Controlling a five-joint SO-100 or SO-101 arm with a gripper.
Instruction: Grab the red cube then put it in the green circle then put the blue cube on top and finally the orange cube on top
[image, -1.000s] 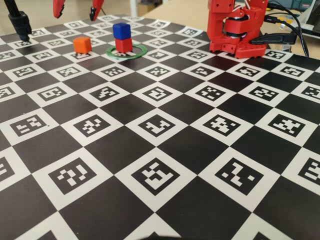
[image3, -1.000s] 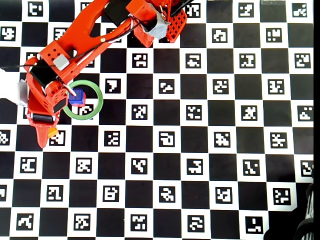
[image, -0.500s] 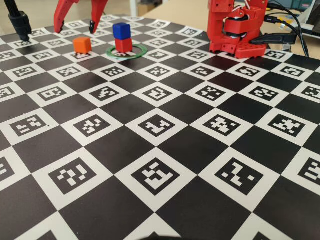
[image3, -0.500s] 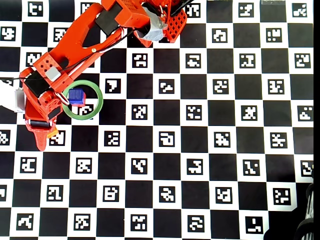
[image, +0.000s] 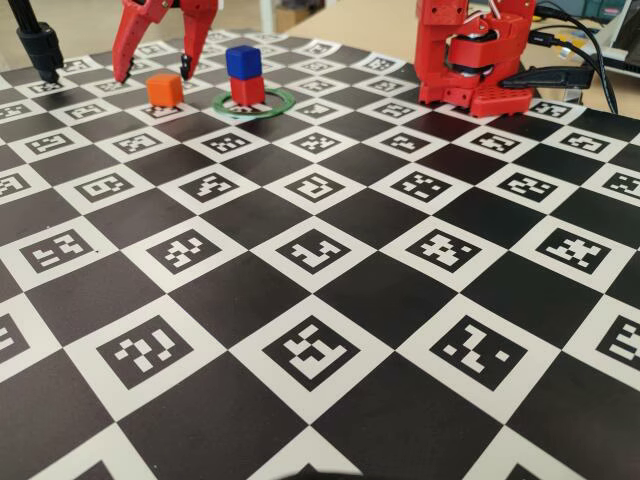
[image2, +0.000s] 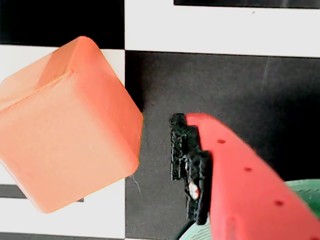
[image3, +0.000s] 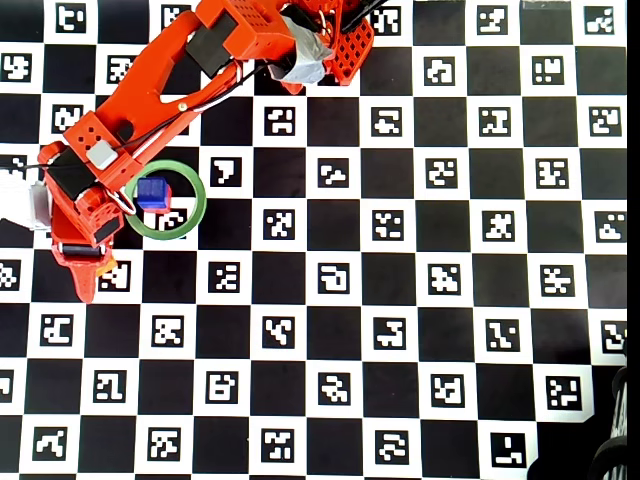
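Right now the gripper (image: 153, 72) hangs low over the checkered board (image: 330, 300) with its two red fingers spread wide, one tip on each side of the orange cube (image: 164, 88), and from the fixed view neither tip appears to touch it. Up close in the wrist view, one red finger (image2: 235, 175) with its black pad sits just beside the cube's right face, a thin strip of dark board showing between them, and the cube rests flat and a little turned against the squares. From overhead the arm (image3: 150, 110) covers most of that cube, so only an orange sliver peeks out beside the claw. Just to the right in the fixed view lies the green circle (image: 278, 99), and inside it stands the red cube (image: 248, 90) with the blue cube (image: 242, 61) stacked squarely on top. Farther right, at the board's back edge, sits the red robot base (image: 470, 55)
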